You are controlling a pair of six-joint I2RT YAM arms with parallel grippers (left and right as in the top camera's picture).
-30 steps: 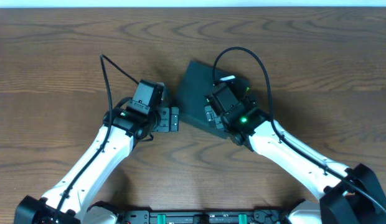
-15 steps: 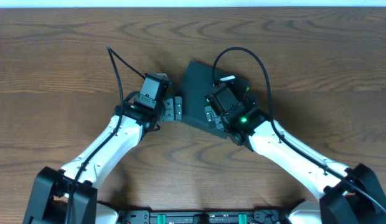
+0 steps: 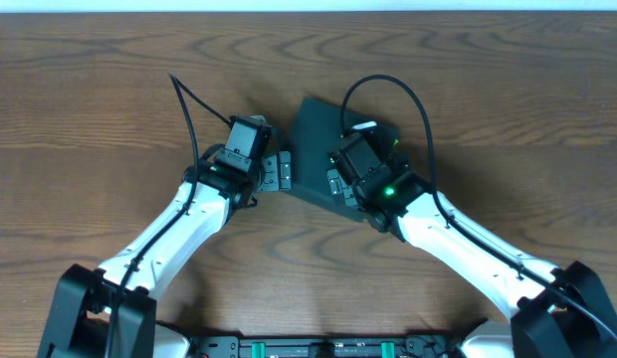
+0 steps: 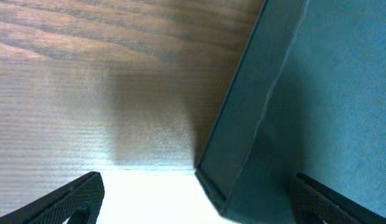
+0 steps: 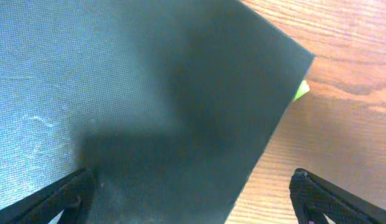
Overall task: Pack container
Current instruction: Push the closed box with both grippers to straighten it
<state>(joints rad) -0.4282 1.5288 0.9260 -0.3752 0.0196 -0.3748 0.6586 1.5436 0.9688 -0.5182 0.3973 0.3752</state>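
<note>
Left pincer (image 3: 279,171) has shifted forward over the last second, now just beside left edge of container (image 3: 310,134); right arm unchanged. Container: dark box, lid down, mid-surface (image 3: 100,89), set at an angle. Left pincer spread wide, box corner between fingers. Right pincer (image 3: 335,185) over lid, likewise spread, holding nothing. Yellow-green scrap (image 5: 302,91) peeks past box edge. Black cable loop (image 3: 384,79) arches over right arm.
</note>
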